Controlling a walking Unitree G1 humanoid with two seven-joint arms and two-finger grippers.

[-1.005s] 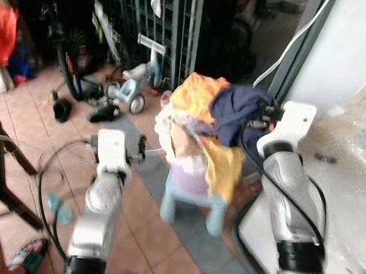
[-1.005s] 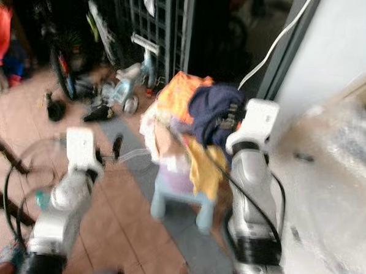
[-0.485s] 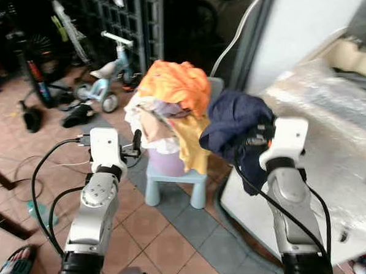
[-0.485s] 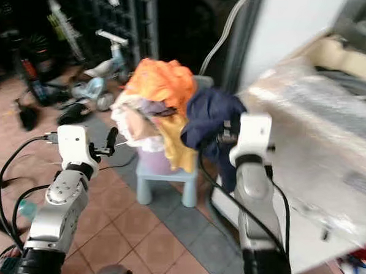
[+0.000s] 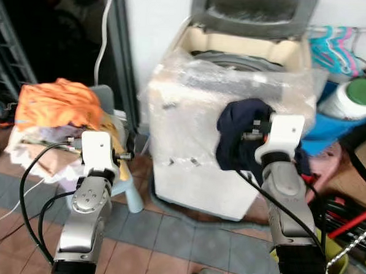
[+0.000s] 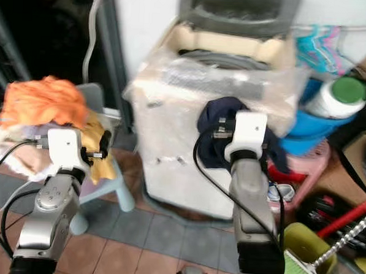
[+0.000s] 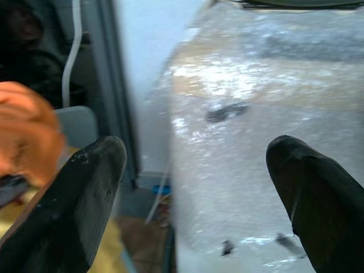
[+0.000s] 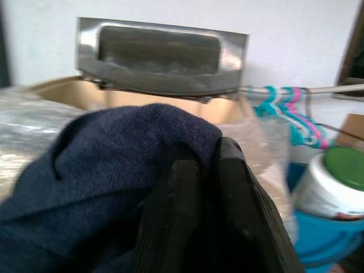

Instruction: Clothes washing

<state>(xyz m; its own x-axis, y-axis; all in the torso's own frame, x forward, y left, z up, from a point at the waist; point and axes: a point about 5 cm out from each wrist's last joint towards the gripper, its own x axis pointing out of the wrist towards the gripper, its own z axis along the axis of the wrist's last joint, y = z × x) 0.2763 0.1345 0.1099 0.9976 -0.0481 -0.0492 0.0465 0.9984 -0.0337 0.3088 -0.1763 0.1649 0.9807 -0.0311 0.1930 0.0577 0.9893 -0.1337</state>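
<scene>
Laundry goes 1 piece at a time: right gripper (image 8: pixel 207 187) pinches the navy garment (image 5: pixel 238 131) near the open washing machine (image 5: pixel 236 60); left gripper (image 7: pixel 193 187), jaws spread, empty.

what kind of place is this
Probably a home laundry corner: an open top-load washer wrapped in plastic, hangers on a rail, a clothes pile on a stool, tiled floor.

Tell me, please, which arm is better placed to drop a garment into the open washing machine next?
The right. Its gripper is shut on the navy garment in front of the washing machine, lid up. The left gripper is open, empty, nearer the clothes pile.
</scene>
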